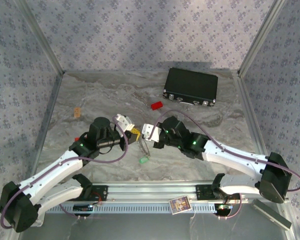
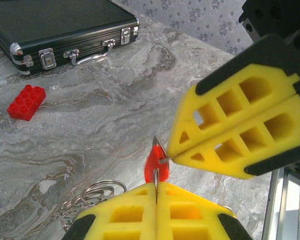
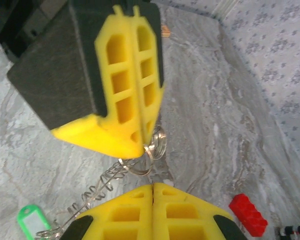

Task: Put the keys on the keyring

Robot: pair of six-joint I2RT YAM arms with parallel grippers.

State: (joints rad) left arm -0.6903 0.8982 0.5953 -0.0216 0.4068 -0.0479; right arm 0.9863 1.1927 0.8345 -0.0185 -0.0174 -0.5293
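Observation:
My left gripper (image 2: 156, 186) is shut on the thin silvery keyring (image 2: 156, 176), which stands edge-on between its yellow pads. Just behind the ring hangs the red key (image 2: 154, 164). My right gripper (image 2: 171, 155) is shut on that key's short metal part, tip to tip with the left one. From the right wrist, my right gripper (image 3: 153, 186) faces the left gripper (image 3: 142, 145), and the keyring (image 3: 160, 142) hangs at the left tips. A wire chain (image 3: 97, 190) runs down from it to the green key (image 3: 32, 220) on the table. From above, both grippers (image 1: 136, 135) (image 1: 143, 134) meet at mid-table over the green key (image 1: 143, 160).
A black case (image 1: 191, 86) lies at the back right, and a red block (image 1: 156, 105) sits in front of it. A small tan piece (image 1: 78, 112) lies at the left. A card (image 1: 180, 204) rests on the front rail. Patterned walls enclose the table.

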